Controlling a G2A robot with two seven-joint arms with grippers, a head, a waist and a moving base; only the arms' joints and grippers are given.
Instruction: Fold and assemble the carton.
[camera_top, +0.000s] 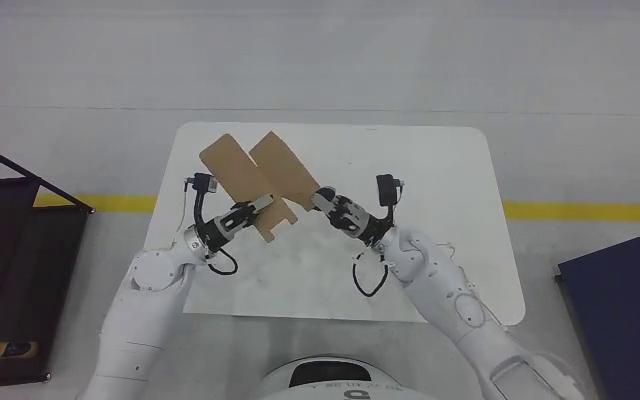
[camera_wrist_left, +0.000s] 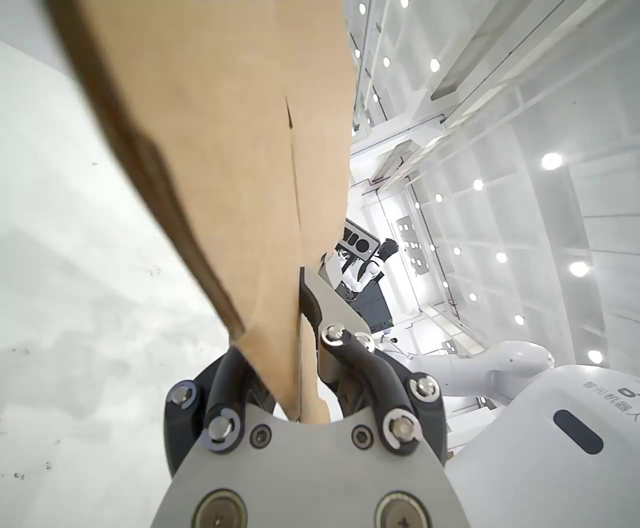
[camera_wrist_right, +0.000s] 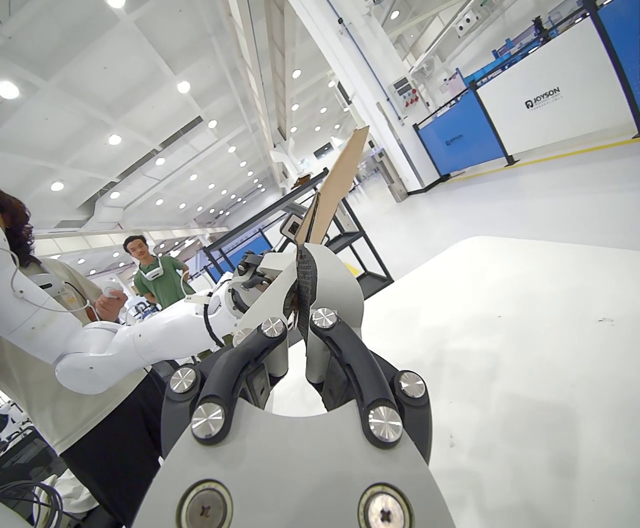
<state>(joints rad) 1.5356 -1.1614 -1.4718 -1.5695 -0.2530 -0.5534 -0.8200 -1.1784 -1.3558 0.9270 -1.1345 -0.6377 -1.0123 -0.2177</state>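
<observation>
White table (camera_top: 440, 200) with rounded corners, on a pale grey floor (camera_top: 300, 60) crossed by a yellow line (camera_top: 570, 210). Above the table's left half, a flat brown carton (camera_top: 250, 170) is held off the surface — two long panels side by side, slanting away from the robot. The left gripper (camera_top: 258, 206) is clamped on one near end; the right gripper (camera_top: 325, 198) pinches the other.

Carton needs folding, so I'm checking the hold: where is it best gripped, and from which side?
I'd grip the carton by its near edges, from the robot's side, where the left gripper and right gripper pinch it: its flat panels fan away, thin edges facing the jaws.
</observation>
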